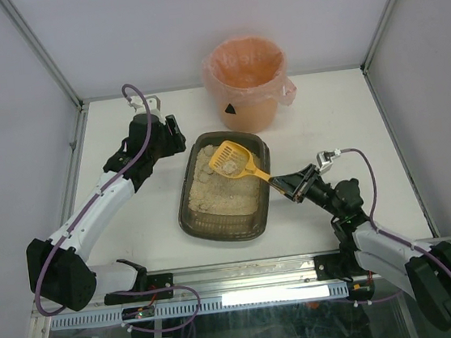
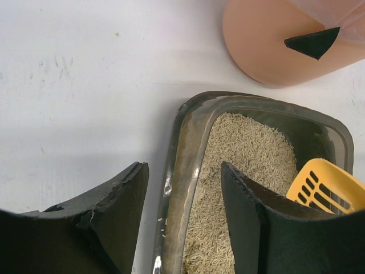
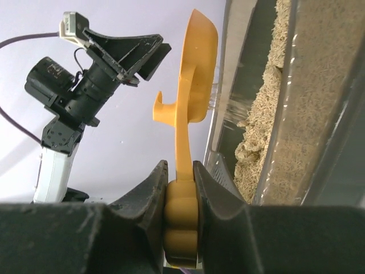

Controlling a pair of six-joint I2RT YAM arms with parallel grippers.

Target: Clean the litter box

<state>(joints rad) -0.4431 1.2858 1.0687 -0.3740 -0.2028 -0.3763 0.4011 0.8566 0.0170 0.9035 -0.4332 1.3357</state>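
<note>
The litter box (image 1: 193,220) is a dark translucent tray with beige litter at the table's middle; its left rim (image 2: 181,171) runs between my left fingers. My left gripper (image 1: 174,134) is open at the box's far-left corner, one finger outside the rim and one over the litter. My right gripper (image 1: 291,187) is shut on the handle of a yellow slotted scoop (image 1: 233,160), whose head is held over the box's far end. The scoop (image 3: 191,103) shows edge-on in the right wrist view, beside the box wall (image 3: 228,85). The scoop's head (image 2: 328,191) also shows in the left wrist view.
A round salmon bin (image 1: 247,85) with a pink liner stands behind the box at the back; its side (image 2: 274,40) shows in the left wrist view. Metal frame posts rise at the table's back corners. A few litter grains lie outside the left rim.
</note>
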